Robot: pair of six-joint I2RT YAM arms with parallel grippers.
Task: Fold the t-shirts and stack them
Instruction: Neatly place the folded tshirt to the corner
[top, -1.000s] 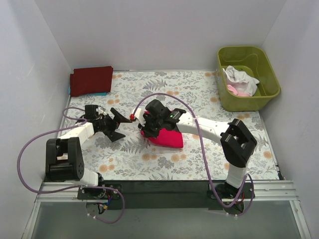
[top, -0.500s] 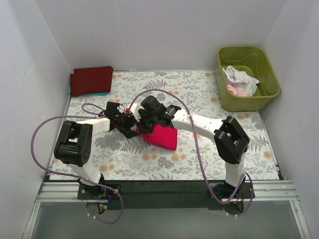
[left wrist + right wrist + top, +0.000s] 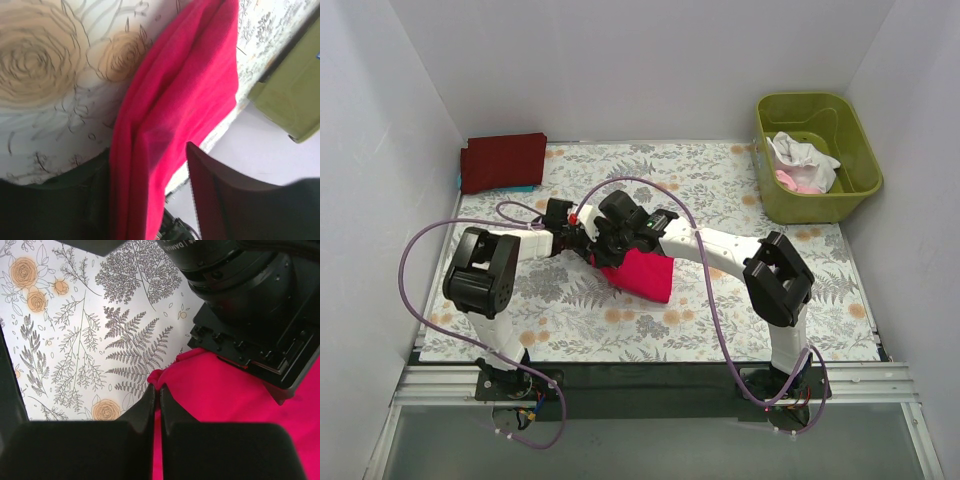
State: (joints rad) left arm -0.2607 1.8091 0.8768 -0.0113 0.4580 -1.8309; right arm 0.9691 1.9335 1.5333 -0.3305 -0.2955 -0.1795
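Left gripper [image 3: 578, 240]: since a second ago, moved in from bare floral cloth well left of the shirt to the shirt's left edge, just beside the right gripper [image 3: 157, 390]. The arm's elbow is now farther out from its base. Jaws apart, one on each side of a fold of red cloth, not closed on it. Judged purpose: a second hold on the same edge, so that both arms can carry it over.

Right gripper: jaws together, pinching a small ridge of red cloth at the shirt's left edge. Judged purpose: keeping that edge gathered so the left jaws can get around it.

Crimson t-shirt [image 3: 645, 273]: one item. A compact, partly folded wedge at mid-counter, lying on the floral table cloth [image 3: 720, 180], with only its left edge held. Position little changed over the last second. Fold judged unfinished, not yet stacked.

Maroon t-shirt [image 3: 503, 160]: one item. Folded flat at the far left corner of the counter, well apart from both arms. Judged to be the start of the stack, where the crimson one should go.

White t-shirt [image 3: 802, 155] and pale pink t-shirt [image 3: 790, 180]: crumpled together inside the olive-green tub [image 3: 810, 97] at the far right corner. Both unfolded and judged to be waiting their turn.

Risk noted: with both grippers crowded at one edge, the left jaws may close on more than one layer of cloth.
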